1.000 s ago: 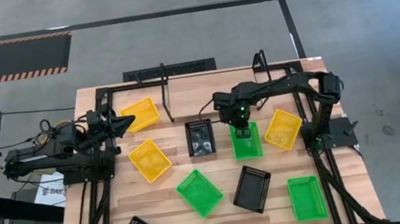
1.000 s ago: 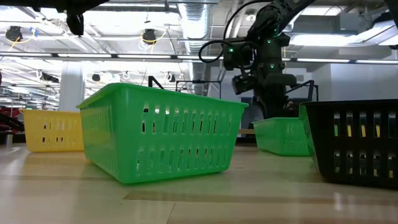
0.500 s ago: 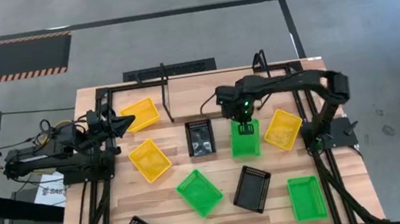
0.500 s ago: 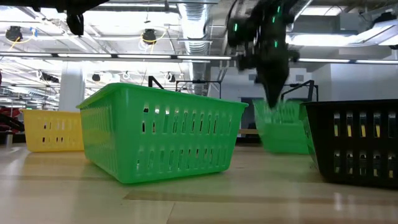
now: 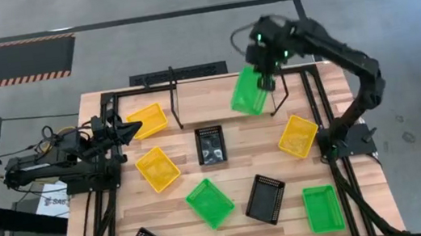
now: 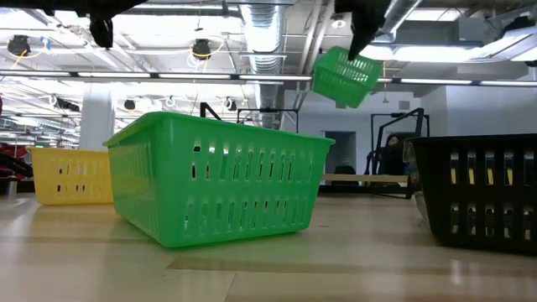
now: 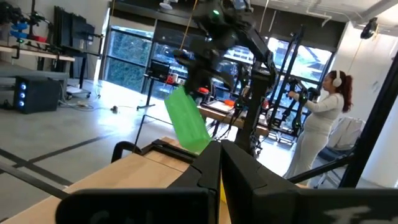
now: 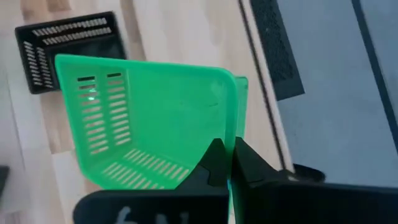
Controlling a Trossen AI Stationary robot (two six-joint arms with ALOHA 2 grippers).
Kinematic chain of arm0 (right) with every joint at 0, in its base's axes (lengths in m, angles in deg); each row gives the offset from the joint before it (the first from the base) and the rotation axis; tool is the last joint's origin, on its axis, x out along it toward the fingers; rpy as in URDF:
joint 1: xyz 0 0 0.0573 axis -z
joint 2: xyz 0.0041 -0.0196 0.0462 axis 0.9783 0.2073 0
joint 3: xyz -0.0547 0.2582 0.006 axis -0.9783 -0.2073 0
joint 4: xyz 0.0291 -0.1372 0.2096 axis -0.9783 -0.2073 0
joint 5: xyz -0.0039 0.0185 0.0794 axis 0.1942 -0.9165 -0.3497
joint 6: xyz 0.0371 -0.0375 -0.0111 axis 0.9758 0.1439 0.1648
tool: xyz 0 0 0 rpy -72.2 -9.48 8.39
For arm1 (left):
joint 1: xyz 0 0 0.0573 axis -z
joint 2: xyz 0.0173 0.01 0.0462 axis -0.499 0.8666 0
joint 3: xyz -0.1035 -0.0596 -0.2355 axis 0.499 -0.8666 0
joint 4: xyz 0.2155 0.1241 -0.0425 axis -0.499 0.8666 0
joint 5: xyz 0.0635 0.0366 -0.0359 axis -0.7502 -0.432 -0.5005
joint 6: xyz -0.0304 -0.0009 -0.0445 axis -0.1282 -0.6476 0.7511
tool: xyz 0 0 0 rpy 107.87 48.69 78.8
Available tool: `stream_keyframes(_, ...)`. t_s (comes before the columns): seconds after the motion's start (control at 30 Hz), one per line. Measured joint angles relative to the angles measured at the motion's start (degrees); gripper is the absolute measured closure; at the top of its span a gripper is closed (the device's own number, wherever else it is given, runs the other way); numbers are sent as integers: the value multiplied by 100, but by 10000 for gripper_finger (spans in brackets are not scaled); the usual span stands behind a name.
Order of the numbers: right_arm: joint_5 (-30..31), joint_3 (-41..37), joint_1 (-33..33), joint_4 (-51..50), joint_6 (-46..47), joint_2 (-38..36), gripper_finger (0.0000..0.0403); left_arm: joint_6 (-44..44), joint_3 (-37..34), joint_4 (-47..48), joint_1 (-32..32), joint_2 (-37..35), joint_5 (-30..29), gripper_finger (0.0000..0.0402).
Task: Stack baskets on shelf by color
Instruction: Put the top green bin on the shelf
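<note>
Right claw point(image 5: 264, 78) grips a tilted green basket point(image 5: 246, 94) by its rim, upper centre; left claw point(image 5: 135, 129), closed, waits at left.

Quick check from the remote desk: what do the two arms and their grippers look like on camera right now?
Both arms are dark, jointed, with black cabling. The right arm shows a green indicator light near its wrist; the right gripper has two slim black fingers. The left gripper has matching dark tapered fingers.

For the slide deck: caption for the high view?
Right gripper holds a perforated bright green plastic basket aloft over the table's far edge.
</note>
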Motion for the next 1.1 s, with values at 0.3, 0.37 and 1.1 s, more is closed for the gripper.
stream_keyframes(0.3,-1554,1299,1159,-404,-1173,1285,400,24,0,6,1,0,-22,401)
stream_keyframes(0.37,-1598,1320,1225,-482,-1259,1578,400,27,0,54,-1,-2,-117,401)
stream_keyframes(1.1,-965,1292,1396,-1227,-1840,3236,401,48,-2,396,-1,-2,-282,401)
